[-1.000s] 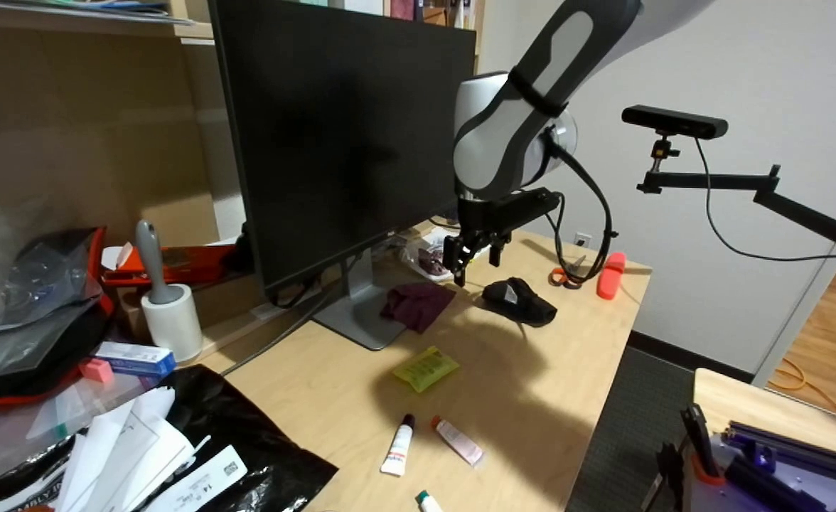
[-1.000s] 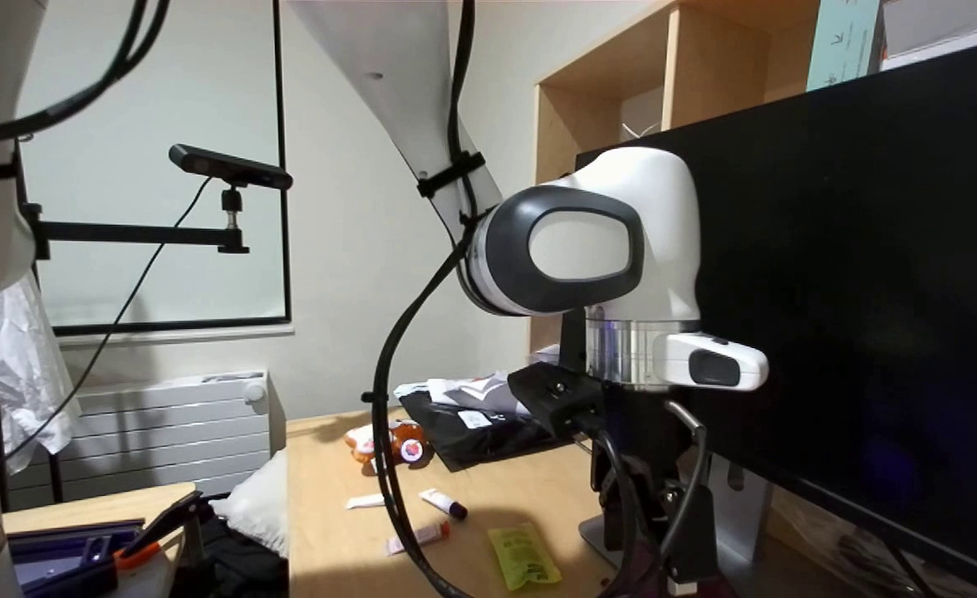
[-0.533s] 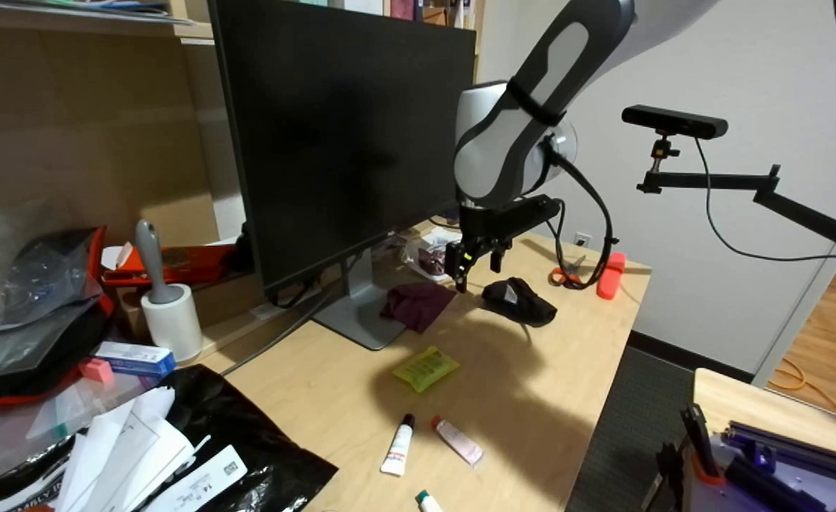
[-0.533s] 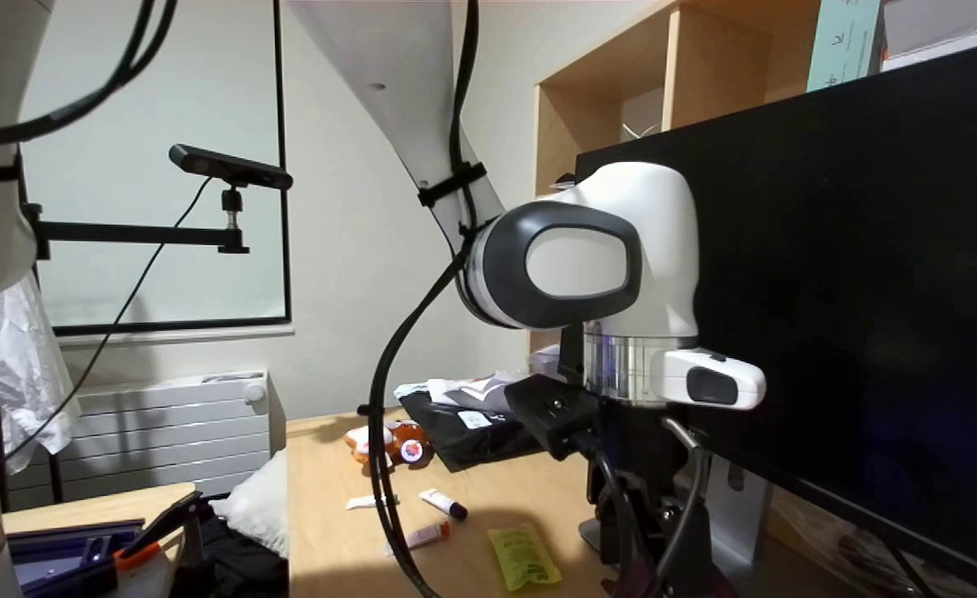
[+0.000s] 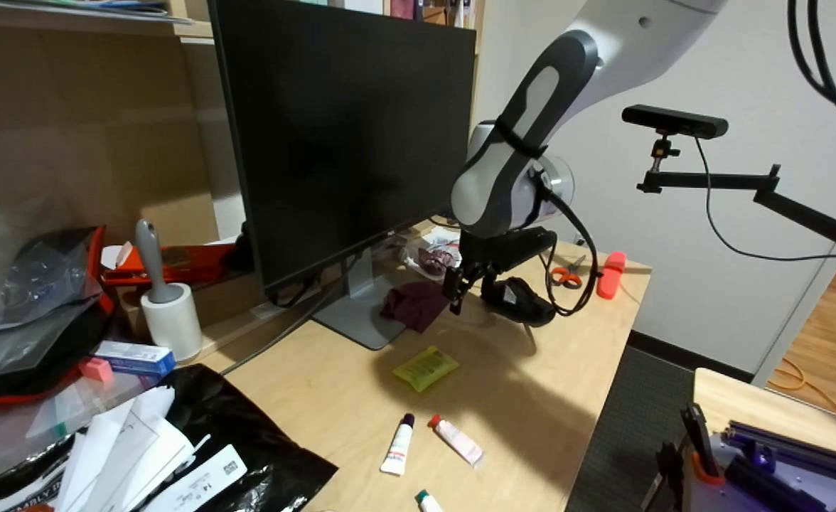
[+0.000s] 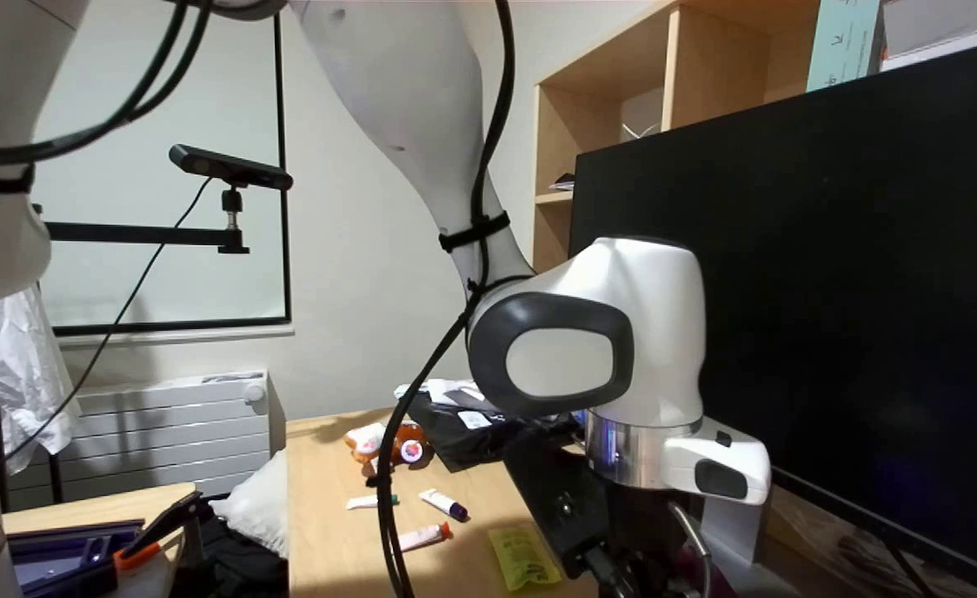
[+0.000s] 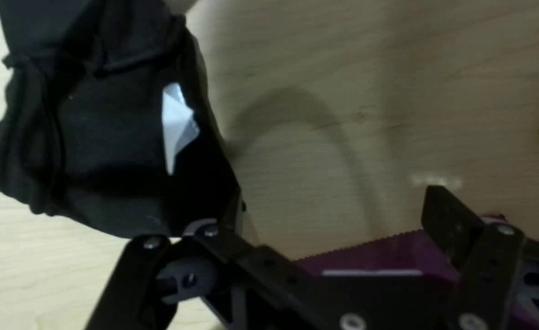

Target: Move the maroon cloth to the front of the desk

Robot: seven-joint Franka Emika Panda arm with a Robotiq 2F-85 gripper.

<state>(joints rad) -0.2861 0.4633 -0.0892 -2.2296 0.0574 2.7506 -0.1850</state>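
Note:
The maroon cloth [image 5: 412, 306] lies crumpled on the desk [image 5: 347, 398], partly on the monitor's stand base. In the wrist view the cloth [image 7: 379, 250] shows between and below the fingers, partly hidden by the gripper body. My gripper [image 5: 470, 302] is low above the desk, just beside the cloth in an exterior view. In the wrist view my gripper [image 7: 338, 201] is open, with nothing held; the right finger [image 7: 450, 220] overlaps the cloth's edge. The left finger overlaps the black lumpy object [image 7: 113, 137]. In an exterior view [image 6: 717, 585] only a sliver of the cloth shows behind the gripper.
A large monitor [image 5: 347, 142] on a grey base [image 5: 354, 327] stands close beside the arm. The black object [image 5: 521, 302] is next to the gripper. A yellow-green packet [image 5: 425, 368], tubes [image 5: 398, 446], scissors [image 5: 567, 276] and a red case [image 5: 611, 276] lie on the desk.
The arm and gripper have moved down toward the desk, with the fingertips now lower beside the cloth. The cloth and the other objects have stayed in place.

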